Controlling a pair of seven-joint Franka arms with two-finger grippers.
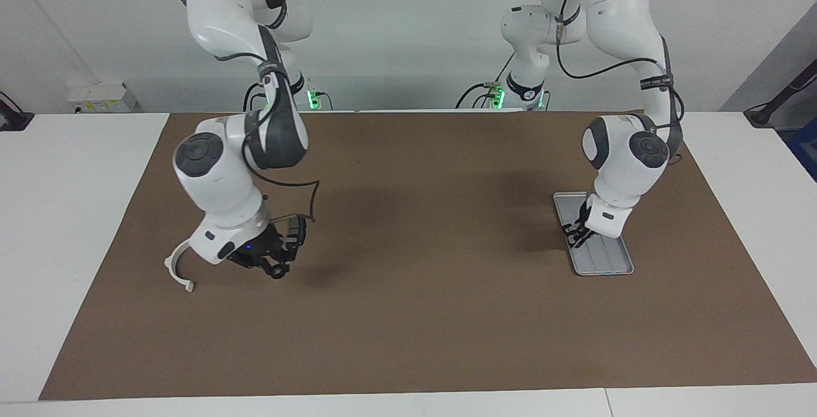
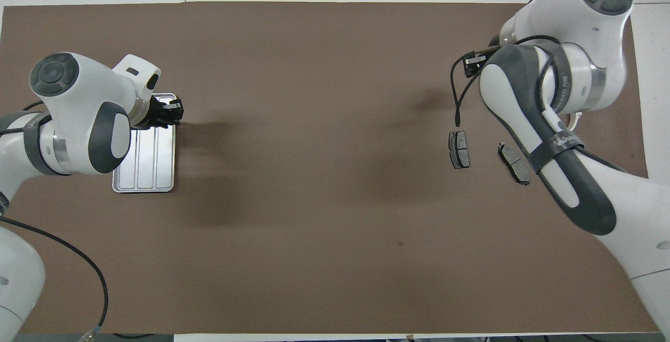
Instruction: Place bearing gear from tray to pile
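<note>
In the tray (image 1: 606, 264), the left gripper (image 1: 576, 236) is closed

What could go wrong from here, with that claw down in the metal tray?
The left gripper is shut inside the tray, but any part it grips is hidden; it might slip out on lifting. The right gripper hangs by the white bracket, near the brake pads; a delivery there may bump it.

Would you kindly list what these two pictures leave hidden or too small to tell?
- Bearing gear: not made out in either view; the left pincer is shut down in the tray, covering whatever it grips.
- White arc bracket: overhead, nearly all under the right arm.
- Brake pads: facing view, hidden by the right arm.
- Right pincer: open or shut unclear.
</note>
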